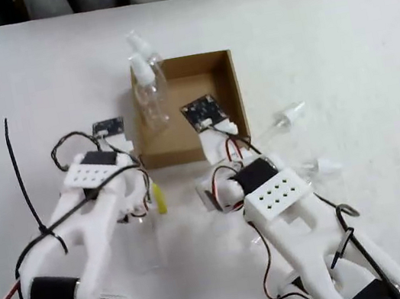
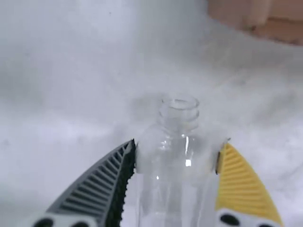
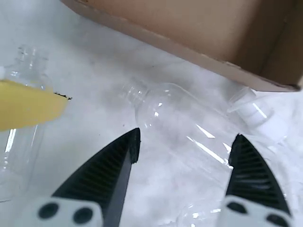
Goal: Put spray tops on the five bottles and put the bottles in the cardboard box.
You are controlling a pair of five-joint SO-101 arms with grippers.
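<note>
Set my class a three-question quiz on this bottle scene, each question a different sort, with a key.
1. True or false: the bottle in the left gripper already wears a spray top.
2. The right gripper is: A open; B shut on a bottle.
3. What stands beside the lying bottle under the right gripper?
Key: 1 false; 2 A; 3 the cardboard box.

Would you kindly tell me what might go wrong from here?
The left gripper grips the held bottle near its shoulder; pushing a top on may tilt it. The right gripper is open over the lying bottle beside the box; being round, it may roll off as the fingers close.
</note>
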